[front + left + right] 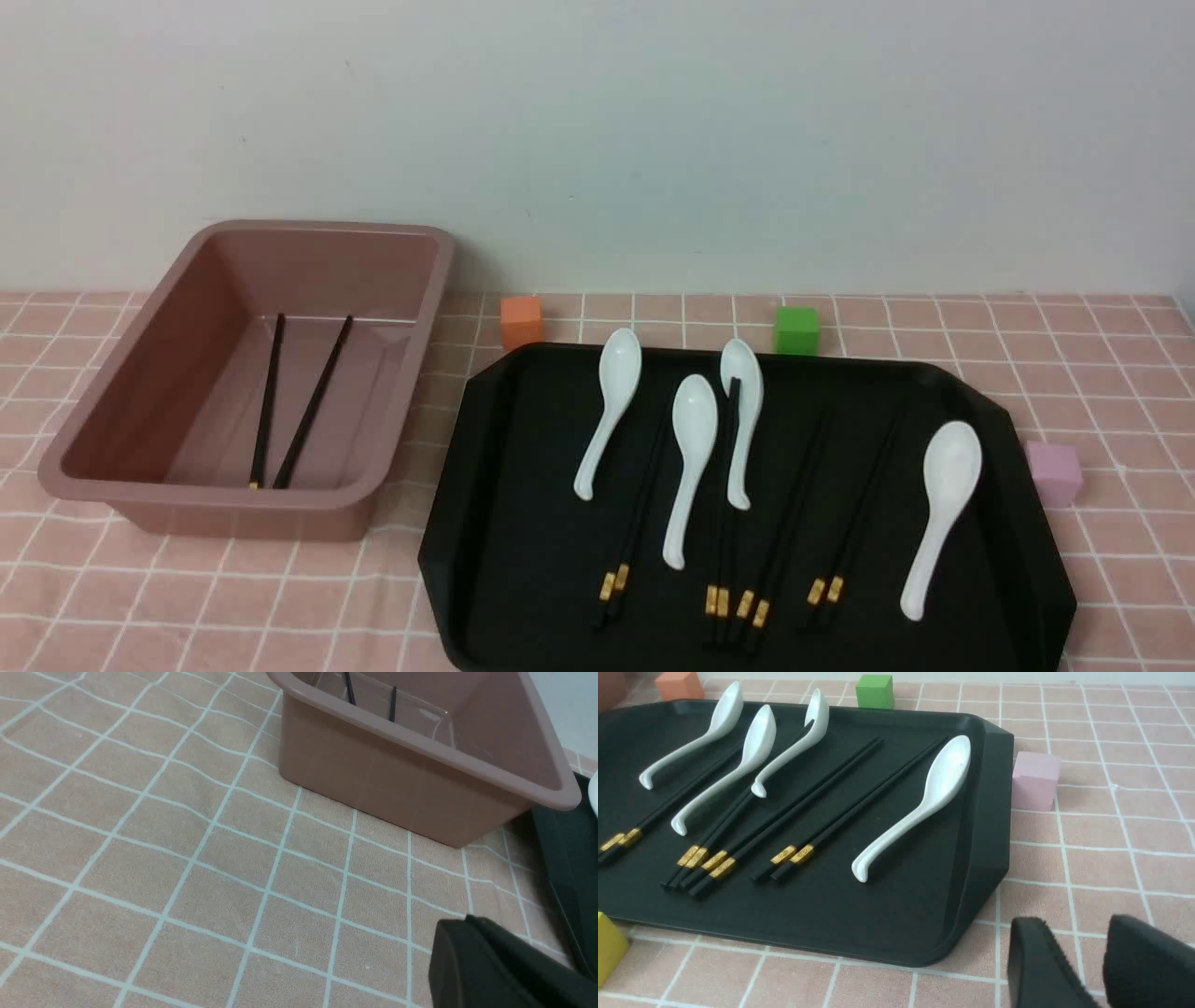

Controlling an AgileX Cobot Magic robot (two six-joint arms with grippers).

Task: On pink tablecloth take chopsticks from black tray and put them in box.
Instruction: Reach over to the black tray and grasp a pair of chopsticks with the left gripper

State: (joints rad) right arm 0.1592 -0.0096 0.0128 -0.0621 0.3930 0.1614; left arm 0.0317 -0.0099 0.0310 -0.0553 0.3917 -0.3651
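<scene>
The black tray [523,523] lies on the pink tablecloth [1102,373] at centre right. Several black chopsticks [784,523] with gold bands lie on it among white spoons; they also show in the right wrist view [822,793]. The pinkish-brown box [121,411] stands to the left of the tray with two chopsticks [289,401] inside. Neither gripper shows in the front view. My left gripper [467,917] is shut and empty over bare cloth, near the box [397,779]. My right gripper [1078,924] is open and empty over the cloth, beside the tray's near right corner [971,896].
Several white soup spoons [938,513] lie on the tray, some across the chopsticks. An orange cube [521,322] and a green cube [796,329] stand behind the tray, a pink cube [1055,471] at its right, a yellow cube [609,947] at its near edge. A wall stands behind.
</scene>
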